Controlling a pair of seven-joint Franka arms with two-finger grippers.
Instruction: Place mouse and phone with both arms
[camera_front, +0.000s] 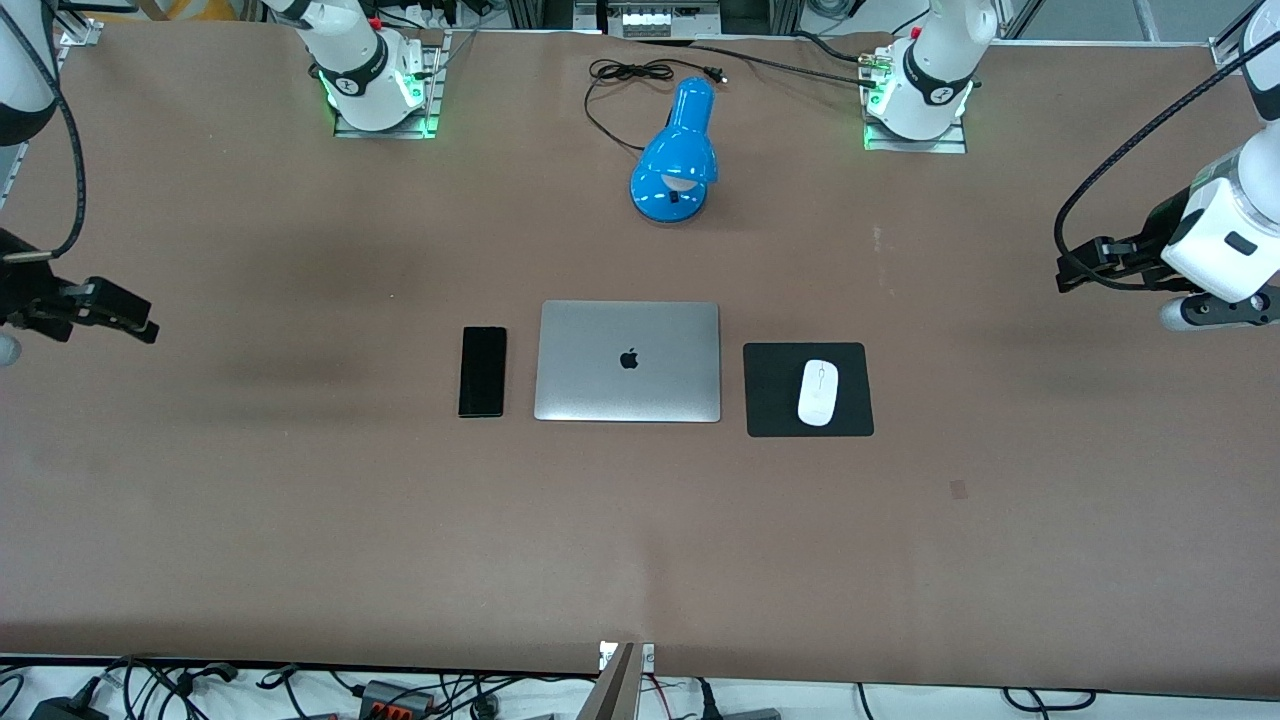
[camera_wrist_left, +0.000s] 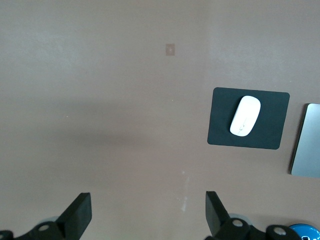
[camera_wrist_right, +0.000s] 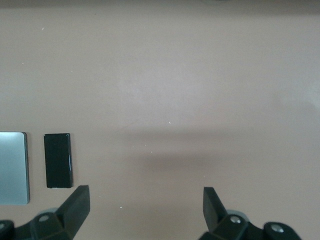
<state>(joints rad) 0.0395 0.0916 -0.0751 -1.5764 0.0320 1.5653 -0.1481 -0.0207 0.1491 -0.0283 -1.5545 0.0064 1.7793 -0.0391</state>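
Observation:
The white mouse (camera_front: 818, 392) lies on a black square pad (camera_front: 808, 389) beside the closed silver laptop (camera_front: 628, 361), toward the left arm's end. The black phone (camera_front: 483, 371) lies flat on the table beside the laptop, toward the right arm's end. My left gripper (camera_front: 1075, 270) hangs open and empty over bare table at the left arm's end. My right gripper (camera_front: 135, 318) hangs open and empty over bare table at the right arm's end. The left wrist view shows the mouse (camera_wrist_left: 245, 115) on the pad (camera_wrist_left: 270, 131). The right wrist view shows the phone (camera_wrist_right: 58, 160).
A blue desk lamp (camera_front: 677, 158) with a black cord (camera_front: 620, 90) stands farther from the front camera than the laptop, between the two arm bases. The brown table (camera_front: 640, 540) stretches wide around the laptop, pad and phone.

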